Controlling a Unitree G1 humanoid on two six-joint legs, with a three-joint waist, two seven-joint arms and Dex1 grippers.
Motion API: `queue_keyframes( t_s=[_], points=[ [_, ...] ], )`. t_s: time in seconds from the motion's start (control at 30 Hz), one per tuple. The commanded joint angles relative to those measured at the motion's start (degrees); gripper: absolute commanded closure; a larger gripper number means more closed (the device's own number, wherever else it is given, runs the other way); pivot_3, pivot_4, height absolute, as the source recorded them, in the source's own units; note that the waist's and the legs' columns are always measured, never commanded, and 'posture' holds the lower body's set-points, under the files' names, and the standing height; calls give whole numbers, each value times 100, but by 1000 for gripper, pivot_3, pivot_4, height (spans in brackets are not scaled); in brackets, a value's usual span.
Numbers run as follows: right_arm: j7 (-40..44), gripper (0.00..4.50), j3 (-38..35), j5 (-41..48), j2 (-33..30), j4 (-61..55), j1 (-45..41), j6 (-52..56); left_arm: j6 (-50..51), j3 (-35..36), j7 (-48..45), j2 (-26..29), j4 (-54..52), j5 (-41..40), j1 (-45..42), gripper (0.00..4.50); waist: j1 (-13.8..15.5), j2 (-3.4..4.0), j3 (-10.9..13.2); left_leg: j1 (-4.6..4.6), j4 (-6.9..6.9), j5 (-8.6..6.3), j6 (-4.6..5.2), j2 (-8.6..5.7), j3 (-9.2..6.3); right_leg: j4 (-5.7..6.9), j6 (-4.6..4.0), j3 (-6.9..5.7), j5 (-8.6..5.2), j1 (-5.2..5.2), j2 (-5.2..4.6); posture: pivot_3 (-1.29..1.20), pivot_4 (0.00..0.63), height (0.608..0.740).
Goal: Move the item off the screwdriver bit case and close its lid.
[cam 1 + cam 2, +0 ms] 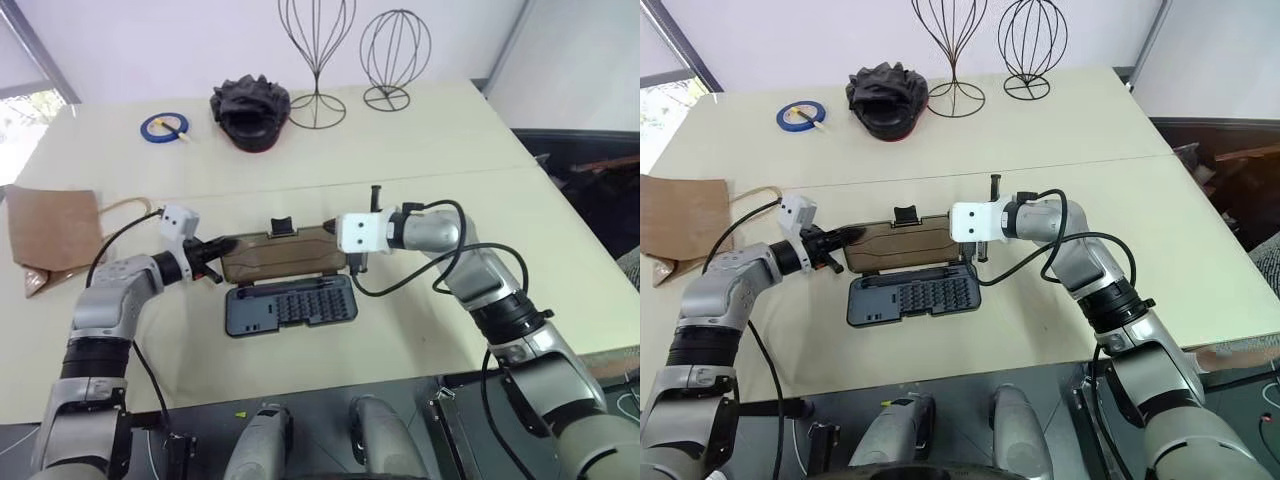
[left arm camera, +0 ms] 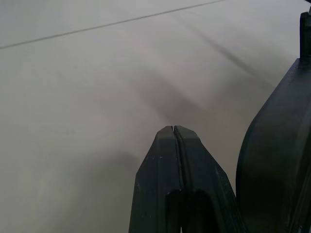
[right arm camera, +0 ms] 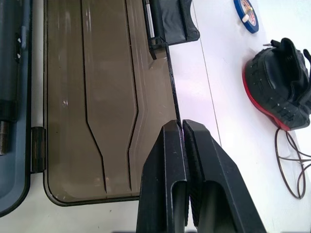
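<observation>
So the bag (image 1: 55, 228) is already off the case (image 1: 290, 305), it's lying flat way over on the robot's left side of the table (image 1: 420, 150), well apart from everything else. What's left is the lid (image 1: 278, 256).

The lid is flopped open, tilted up off the table just behind the case, hinged along the case's far long edge. Both run side to side across the robot's front, so the long axis is left-right and the lid has to swing up and toward the robot to shut. The little black latch (image 1: 283, 226) sits on the lid's far edge, about mid-length.

Right gripper (image 3: 181, 125) is pinched shut with the lid's thin far edge right at its fingertips, near the right end of the lid. In the wrist view the edge runs straight into the seam between the fingers, so I'd guess it's got a nip on it, but how firm that bite is I can't really say. Left gripper (image 2: 172, 130) is also shut, holding nothing, sitting just beside the lid's left end and pointing inward along it.

So each arm is at one short end, with the right one actually on the far edge. My read: the lift has to come from that far edge going up and over the hinge line, and the left gripper is placed to push from the other end
</observation>
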Motion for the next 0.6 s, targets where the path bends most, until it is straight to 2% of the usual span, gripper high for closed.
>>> queue_keyframes(
  t_s=[0.03,0.13,0.27,0.33,0.47,0.6],
  points=[
    [-64,4211,-45,18,60,-119,-174,-34,19,7,-131,51,-224,-41,16,4500,1,0,0,0,0,0,0,0,0,0,0,0,0,0,0,0,150,740],
    [-88,3164,-59,10,63,-110,-183,-18,-1,8,-120,51,-203,-14,12,4500,2,0,0,0,0,0,0,1,-1,0,0,0,0,0,0,0,150,740],
    [-60,1234,-84,5,40,-112,-216,72,-28,17,-106,58,-183,-4,3,4500,3,0,0,0,0,0,0,1,-1,0,0,0,0,0,-1,0,150,740],
    [69,88,-101,38,-32,-153,-250,184,-39,23,-99,59,-179,-1,-2,4500,3,0,0,0,0,0,0,0,0,0,0,0,0,0,-1,0,150,740],
    [780,26,-419,595,-381,-409,-459,748,12,42,-90,70,-323,-48,-8,4500,10,0,0,-1,1,0,0,1,0,0,0,0,0,0,-2,0,150,740],
    [1038,26,-791,976,-715,-562,-528,1208,204,82,-130,114,-623,-189,-77,4500,21,0,1,-4,2,0,0,4,-2,-1,0,-1,0,0,-6,0,150,740]
  ],
)
